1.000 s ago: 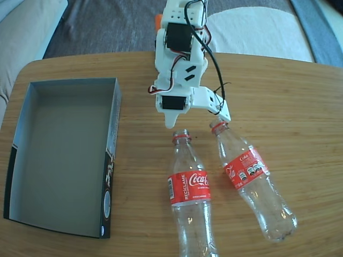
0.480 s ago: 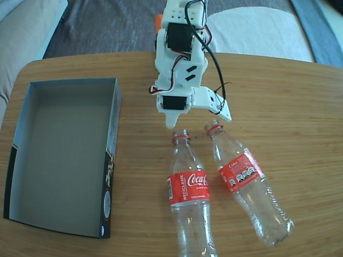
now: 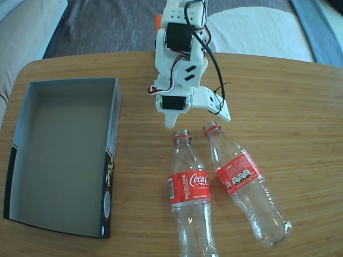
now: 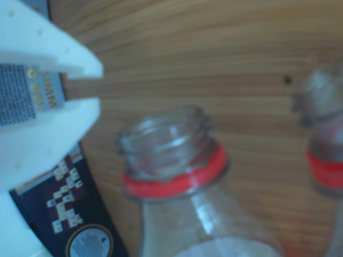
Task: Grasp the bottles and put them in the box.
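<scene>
Two clear bottles with red labels lie on the wooden table (image 3: 289, 101), open mouths pointing toward the arm. The left bottle (image 3: 190, 187) lies almost straight; the right bottle (image 3: 241, 179) slants, its neck close to the left one's. My white gripper (image 3: 197, 119) hangs open just behind both necks, one fingertip by the left mouth, the other above the right mouth, holding nothing. In the wrist view the left bottle's mouth and red ring (image 4: 171, 158) fill the centre, the right bottle's neck (image 4: 324, 160) is blurred at the right edge, and a white finger (image 4: 45, 134) shows at left. The box (image 3: 32, 160) lies empty at the left.
The box's black outer side (image 4: 64, 214) with white markings shows at the wrist view's lower left. Behind the table are a grey sofa (image 3: 107, 24) and a pale cushion (image 3: 252, 29). The table's rounded edge runs close to the box's left side.
The right bottle has swung, its neck sliding left toward the left bottle's neck. The left bottle, the box and the arm have barely moved.
</scene>
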You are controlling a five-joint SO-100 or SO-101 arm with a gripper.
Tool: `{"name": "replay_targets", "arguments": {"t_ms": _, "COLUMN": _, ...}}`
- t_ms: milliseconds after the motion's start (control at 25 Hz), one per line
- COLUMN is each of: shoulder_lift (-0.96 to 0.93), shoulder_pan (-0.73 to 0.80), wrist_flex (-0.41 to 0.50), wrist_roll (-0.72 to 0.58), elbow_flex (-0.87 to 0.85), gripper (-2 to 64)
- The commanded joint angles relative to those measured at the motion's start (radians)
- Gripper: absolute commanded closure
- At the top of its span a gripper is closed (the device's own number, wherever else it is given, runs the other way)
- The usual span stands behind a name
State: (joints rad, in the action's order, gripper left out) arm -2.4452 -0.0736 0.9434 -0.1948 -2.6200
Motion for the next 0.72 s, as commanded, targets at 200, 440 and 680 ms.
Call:
{"name": "replay_targets", "arguments": {"t_ms": 200, "shoulder_lift": 0.0, "shoulder_pan": -0.104, "wrist_flex": -0.012, "wrist_roll": -0.003, "elbow_flex": 0.199, "gripper": 61.0}}
{"name": "replay_targets", "arguments": {"t_ms": 440, "shoulder_lift": 0.0, "shoulder_pan": -0.147, "wrist_flex": 0.005, "wrist_roll": -0.083, "elbow_flex": 0.301, "gripper": 60.9}}
{"name": "replay_targets", "arguments": {"t_ms": 680, "shoulder_lift": 0.0, "shoulder_pan": -0.138, "wrist_flex": 0.005, "wrist_roll": -0.344, "elbow_flex": 0.336, "gripper": 60.9}}
